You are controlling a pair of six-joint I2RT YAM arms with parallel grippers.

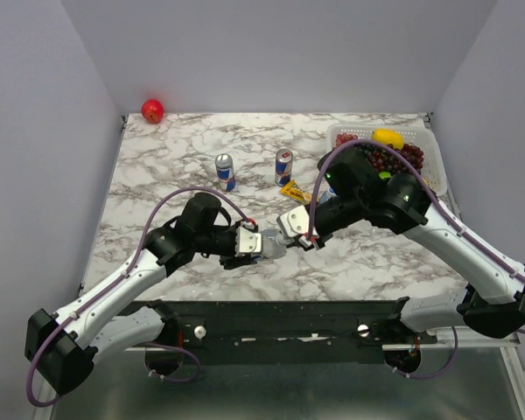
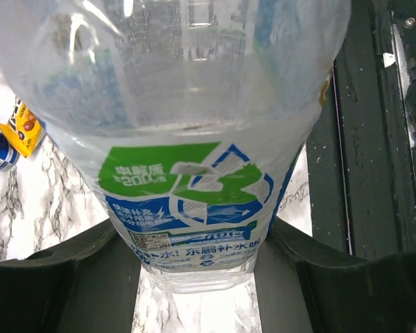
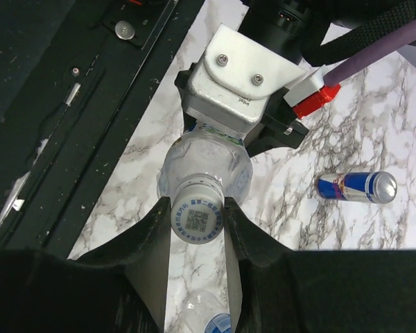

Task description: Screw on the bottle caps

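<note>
A clear bottle (image 1: 272, 248) with a blue, green and white label is held tilted, cap end up, above the table between both grippers. My left gripper (image 2: 197, 274) is shut on the bottle (image 2: 194, 152) near its base, one finger on each side. My right gripper (image 3: 197, 223) is shut on the whitish bottle cap (image 3: 197, 219), which sits on the neck and bears a printed code. In the top view the left gripper (image 1: 249, 242) and right gripper (image 1: 290, 233) face each other. Part of another clear bottle (image 3: 206, 313) lies on the marble beneath.
Two blue-and-silver cans (image 1: 225, 172) (image 1: 283, 166) stand mid-table beside a yellow snack packet (image 1: 296, 192). A white basket (image 1: 424, 140) of fruit sits at the back right and a red apple (image 1: 152, 110) at the back left. The black base rail (image 1: 280, 319) runs along the near edge.
</note>
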